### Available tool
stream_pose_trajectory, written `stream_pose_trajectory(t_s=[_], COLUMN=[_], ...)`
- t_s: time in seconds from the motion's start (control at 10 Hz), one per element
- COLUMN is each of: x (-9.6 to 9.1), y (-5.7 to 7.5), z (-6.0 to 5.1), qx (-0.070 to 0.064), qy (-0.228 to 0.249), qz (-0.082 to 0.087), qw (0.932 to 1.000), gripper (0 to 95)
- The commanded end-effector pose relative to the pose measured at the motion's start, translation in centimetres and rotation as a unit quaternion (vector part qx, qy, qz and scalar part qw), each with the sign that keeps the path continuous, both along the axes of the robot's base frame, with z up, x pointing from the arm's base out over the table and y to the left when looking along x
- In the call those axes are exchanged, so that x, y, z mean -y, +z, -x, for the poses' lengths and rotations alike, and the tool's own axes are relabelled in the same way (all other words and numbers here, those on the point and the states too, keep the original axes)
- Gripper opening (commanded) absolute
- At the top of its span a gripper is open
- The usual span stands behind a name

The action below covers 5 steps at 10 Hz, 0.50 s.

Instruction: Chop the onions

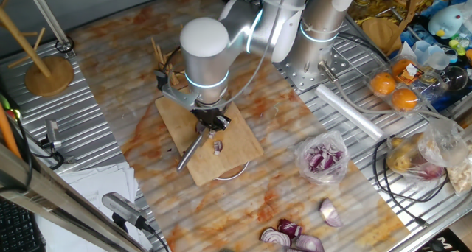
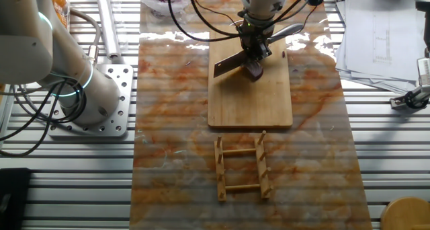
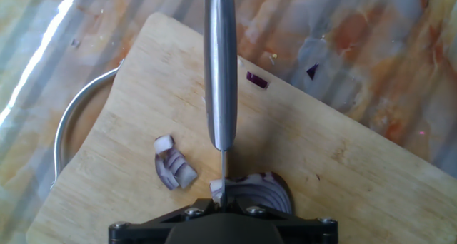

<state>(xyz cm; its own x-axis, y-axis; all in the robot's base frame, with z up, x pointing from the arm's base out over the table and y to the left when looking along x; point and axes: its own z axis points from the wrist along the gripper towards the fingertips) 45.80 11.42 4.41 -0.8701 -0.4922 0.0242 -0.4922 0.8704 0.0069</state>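
Observation:
My gripper is shut on a steel knife and holds it edge-down over a wooden cutting board. In the hand view the thin blade spine runs down onto a red onion wedge just in front of the gripper. A cut-off piece of the onions lies to the left of the blade. A tiny purple bit lies near the board's far edge. The other fixed view shows the gripper, the blade and the onion under it.
A clear bag of chopped purple onion and glossy onion halves lie to the right of the board. A round metal rim sticks out from under the board. A wooden rack lies beyond it. Boxed oranges stand at the back right.

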Motion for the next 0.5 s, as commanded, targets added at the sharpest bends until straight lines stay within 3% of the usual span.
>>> stream_pose_trajectory(t_s=[0.1, 0.2, 0.5], x=[0.06, 0.06, 0.06], y=[-4.73, -4.88, -5.36], z=[0.05, 0.05, 0.06], qx=[-0.009, -0.016, -0.017], qy=[-0.007, -0.009, -0.009], qz=[0.001, 0.003, 0.008], qw=[0.9999, 0.9998, 0.9998], gripper=[0.0, 0.0, 0.0])
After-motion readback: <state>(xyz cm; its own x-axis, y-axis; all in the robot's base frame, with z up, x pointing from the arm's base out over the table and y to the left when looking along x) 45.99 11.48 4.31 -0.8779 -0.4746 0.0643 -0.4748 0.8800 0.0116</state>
